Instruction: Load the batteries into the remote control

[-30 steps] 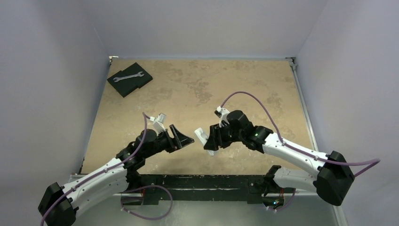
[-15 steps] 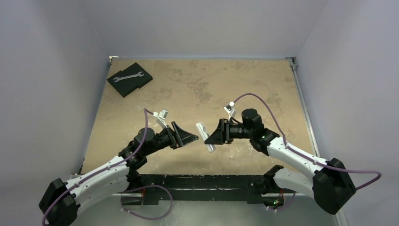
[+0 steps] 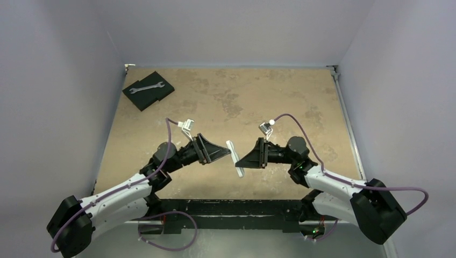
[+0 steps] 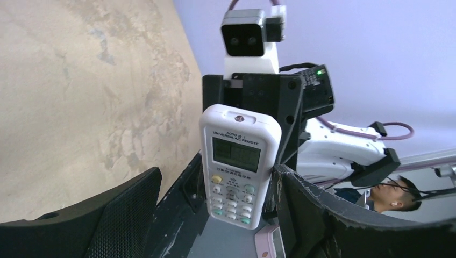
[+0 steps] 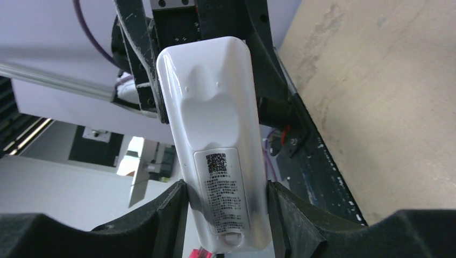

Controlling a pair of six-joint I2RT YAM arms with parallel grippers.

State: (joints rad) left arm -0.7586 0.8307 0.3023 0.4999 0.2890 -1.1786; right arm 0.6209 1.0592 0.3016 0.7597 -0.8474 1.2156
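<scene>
The white remote control (image 3: 235, 158) hangs above the table's near middle, with my right gripper (image 3: 240, 159) shut on its lower sides. In the right wrist view the remote control (image 5: 215, 134) shows its back, printed label and closed cover, both fingers (image 5: 172, 215) pressed against it around my right gripper (image 5: 226, 212). My left gripper (image 3: 226, 154) faces it from the left, open. In the left wrist view the remote control (image 4: 236, 166) shows its display and buttons, beyond my left gripper (image 4: 215, 215); the right-hand finger (image 4: 317, 215) is near its edge, the left-hand one well apart. The batteries are out of view.
A black block (image 3: 148, 90) with a silver wrench on it lies at the back left corner of the tan table (image 3: 226, 97). The black base rail (image 3: 226, 207) runs along the near edge. Grey walls close in the left, back and right sides.
My right gripper has turned and risen with the remote control, which now stands more edge-on. My left gripper has moved right and up, close to the remote control.
</scene>
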